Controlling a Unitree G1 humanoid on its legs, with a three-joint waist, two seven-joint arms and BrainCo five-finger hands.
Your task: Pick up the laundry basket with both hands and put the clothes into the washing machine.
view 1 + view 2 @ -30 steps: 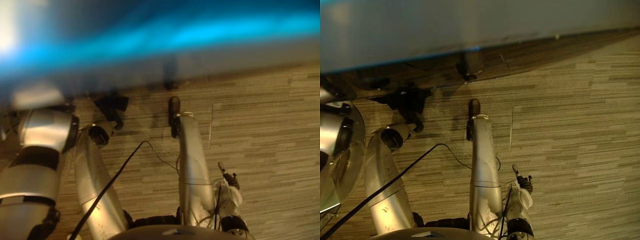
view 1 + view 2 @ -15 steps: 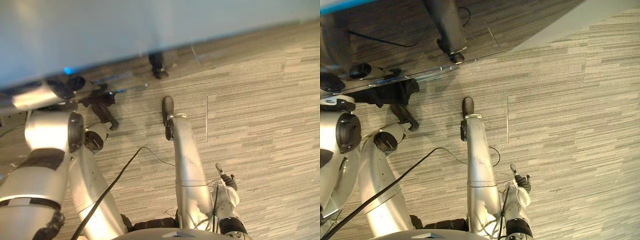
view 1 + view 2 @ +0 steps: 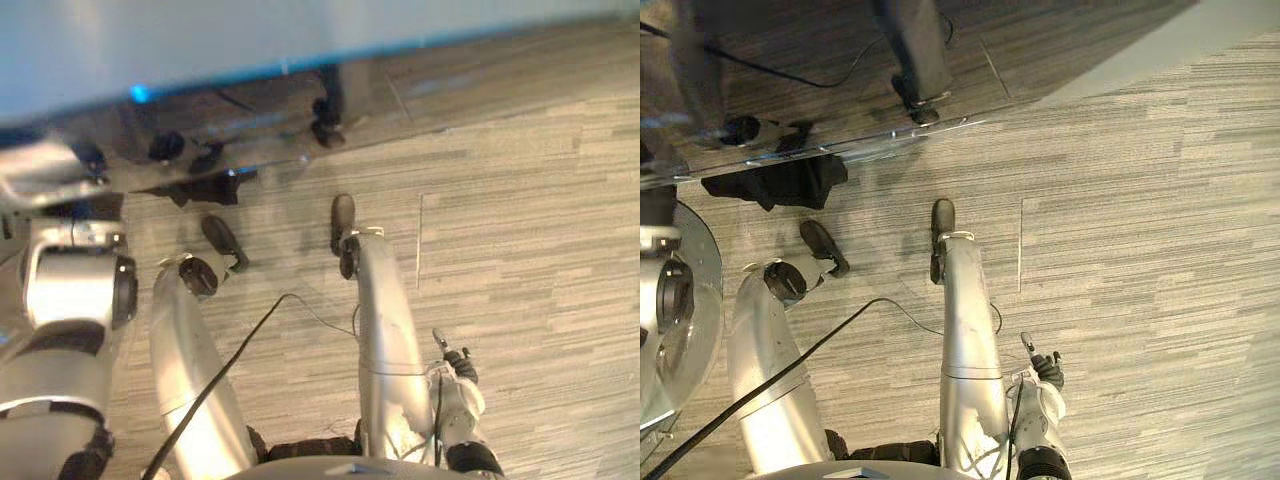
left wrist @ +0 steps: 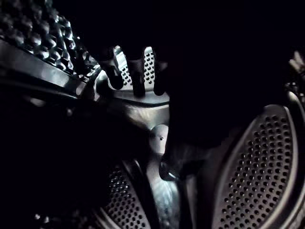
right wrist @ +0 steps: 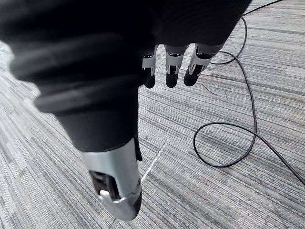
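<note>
Your right hand (image 5: 124, 52) hangs over the grey striped carpet floor (image 5: 57, 157). Its fingers (image 5: 172, 71) are straight and relaxed, the thumb (image 5: 116, 191) is apart from them, and it holds nothing. Your left hand (image 4: 138, 76) shows as a dark shape inside the perforated steel drum of the washing machine (image 4: 257, 162). It is open. The drum's interior is too dark to make out clothes.
</note>
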